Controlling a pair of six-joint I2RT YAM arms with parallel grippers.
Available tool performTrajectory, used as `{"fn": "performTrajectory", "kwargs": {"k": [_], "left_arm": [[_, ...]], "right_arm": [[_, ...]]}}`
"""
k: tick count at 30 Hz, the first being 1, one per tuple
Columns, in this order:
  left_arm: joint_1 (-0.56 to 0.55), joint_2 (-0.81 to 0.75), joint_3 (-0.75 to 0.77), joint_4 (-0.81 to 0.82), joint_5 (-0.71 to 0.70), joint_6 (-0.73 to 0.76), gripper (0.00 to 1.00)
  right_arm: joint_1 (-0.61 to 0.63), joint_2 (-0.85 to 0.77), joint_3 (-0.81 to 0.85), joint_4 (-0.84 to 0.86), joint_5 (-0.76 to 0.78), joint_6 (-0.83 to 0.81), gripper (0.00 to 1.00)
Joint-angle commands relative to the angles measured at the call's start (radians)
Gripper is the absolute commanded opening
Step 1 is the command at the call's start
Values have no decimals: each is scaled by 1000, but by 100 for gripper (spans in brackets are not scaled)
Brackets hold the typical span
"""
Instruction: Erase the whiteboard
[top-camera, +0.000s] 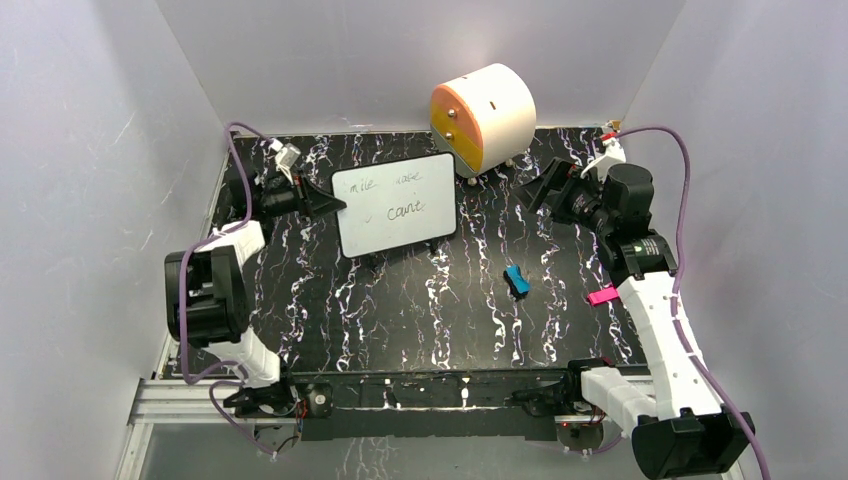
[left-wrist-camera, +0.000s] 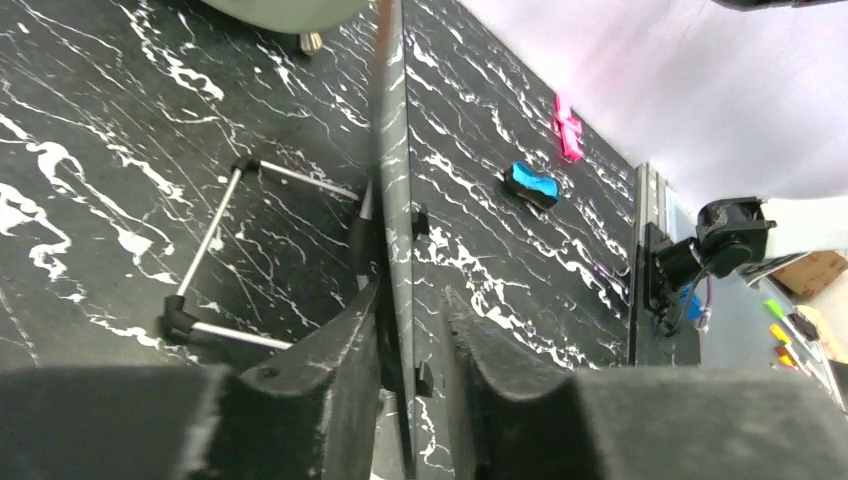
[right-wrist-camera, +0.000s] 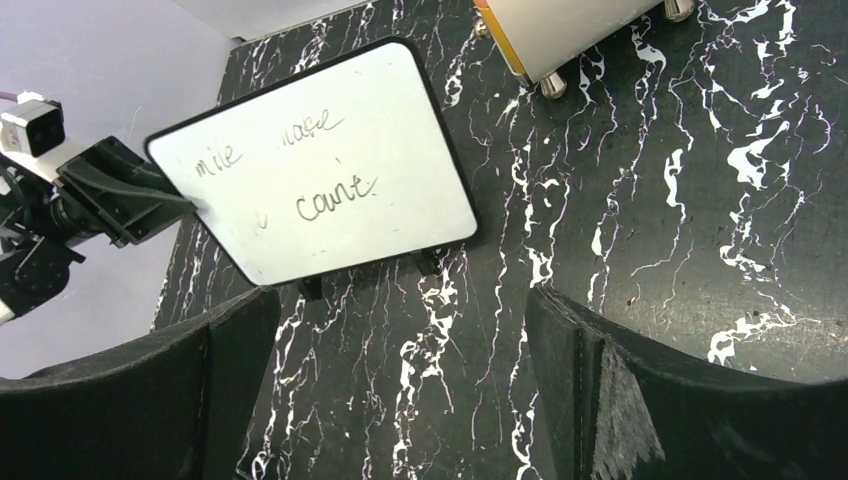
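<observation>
Bearing faint dark handwriting (top-camera: 405, 209), black-framed whiteboard (top-camera: 390, 225) in left hand (top-camera: 336, 205)

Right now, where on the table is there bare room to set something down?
Widest bare patch: front centre of the table, between the whiteboard, the blue block and the near edge. The back is crowded: whiteboard, left gripper, drawer unit, right gripper.
</observation>
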Motion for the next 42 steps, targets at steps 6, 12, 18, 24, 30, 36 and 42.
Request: {"fn": "performTrajectory", "kwargs": {"k": [6,12,18,24,30,36,42], "left_arm": [[-14,-112,-31,-324,-113,292,65],[59,-167,-26,-245,-133,225,74],[99,-298,-20,-171,-244,138,87],[87,-418,-38,-245,-451,-46,85],[25,-505,-41,-503,-677,-64,85],[-6,-582,-84,-653,-755,-73,85],[-16,-603,-164,-619,-743,-113,85]], "right_arm": [[8,-37,8,31,5,-1,92],[8,-40,11,16,16,-13,93],[7,-3,11,-9,52,-42,92],[43,103,-3,36,60,-32,86],[233,246,-10,164,195,-75,89],[280,443,4,366,219,-125,89],[329,660,118,489,218,-166,86]]}}
